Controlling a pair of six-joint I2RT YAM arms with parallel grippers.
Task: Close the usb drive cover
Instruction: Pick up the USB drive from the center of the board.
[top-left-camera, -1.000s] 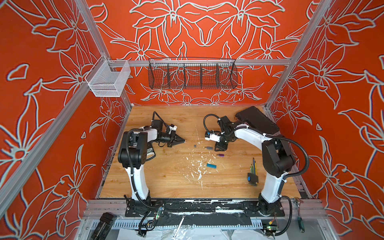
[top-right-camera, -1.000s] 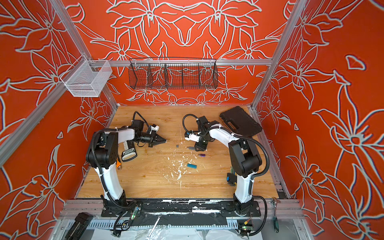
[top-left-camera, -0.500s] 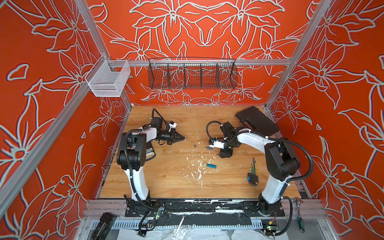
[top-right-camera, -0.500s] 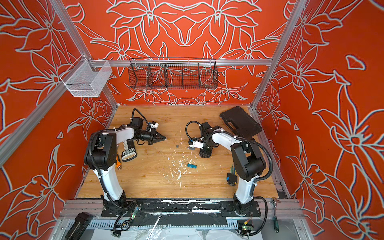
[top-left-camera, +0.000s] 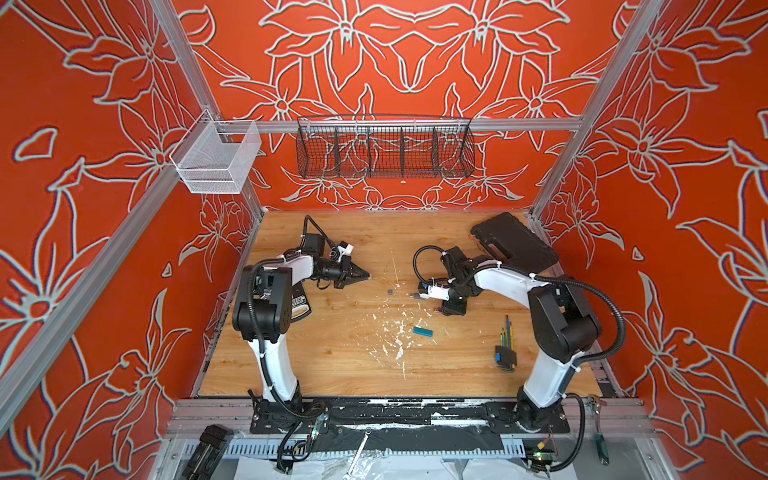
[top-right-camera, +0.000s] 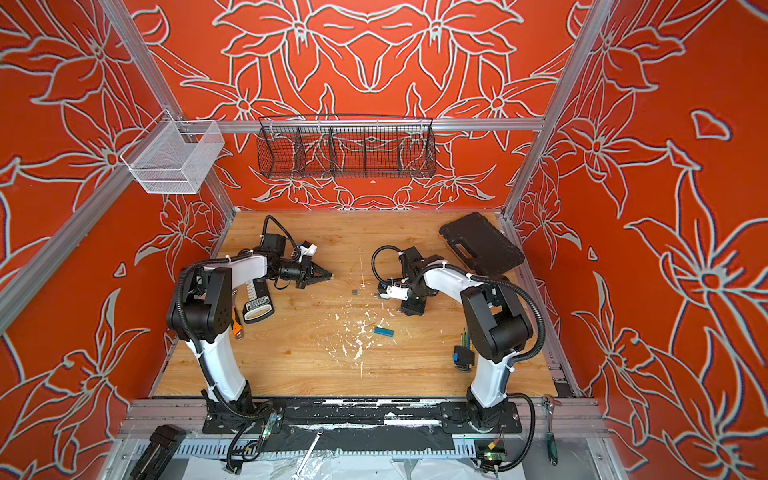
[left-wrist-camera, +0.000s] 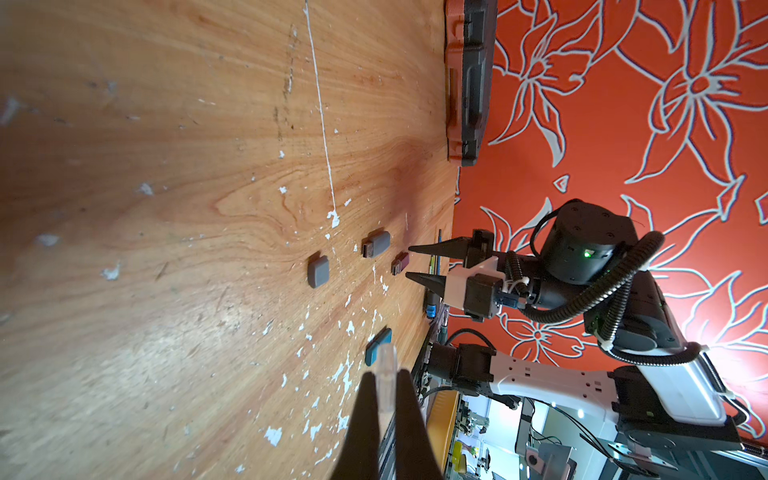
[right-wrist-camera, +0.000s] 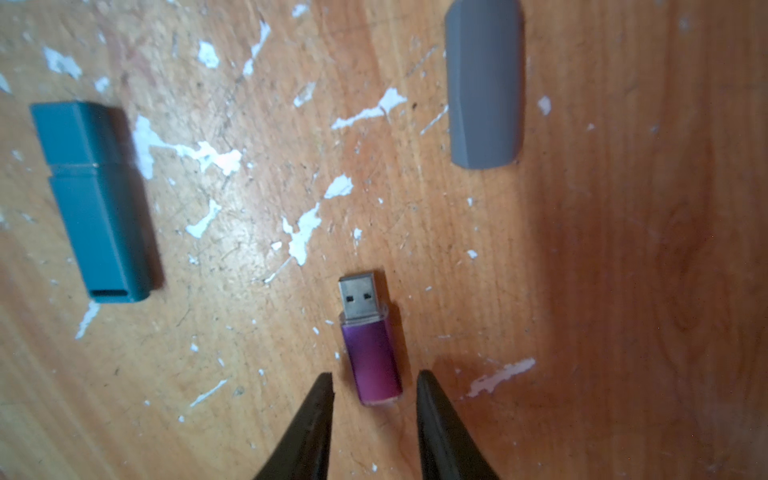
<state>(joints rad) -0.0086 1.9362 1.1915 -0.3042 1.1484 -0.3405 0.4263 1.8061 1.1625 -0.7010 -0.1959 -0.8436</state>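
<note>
A purple usb drive (right-wrist-camera: 370, 353) lies on the wooden table (top-left-camera: 332, 365) with its metal plug bare. My right gripper (right-wrist-camera: 375, 375) points down at it, open, one fingertip on each side of its rear end, not touching. In the left wrist view the same drive (left-wrist-camera: 400, 263) lies just off the right gripper (left-wrist-camera: 410, 262). My left gripper (left-wrist-camera: 386, 374) is shut on a clear cover (left-wrist-camera: 386, 359), which sticks out past the fingertips. In a top view the left gripper (top-left-camera: 365, 274) hovers left of centre, well apart from the right gripper (top-left-camera: 449, 311).
A grey drive (right-wrist-camera: 484, 83) and its loose grey cap (left-wrist-camera: 318, 271) lie near the purple one. A capped blue drive (top-left-camera: 423, 331) lies nearer the front. A black case (top-left-camera: 515, 245) sits back right, and a hex key set (top-left-camera: 505, 353) front right.
My right gripper has moved forward and down over the purple drive, and its jaws have narrowed. The left gripper has stayed shut on the clear cover, almost in place.
</note>
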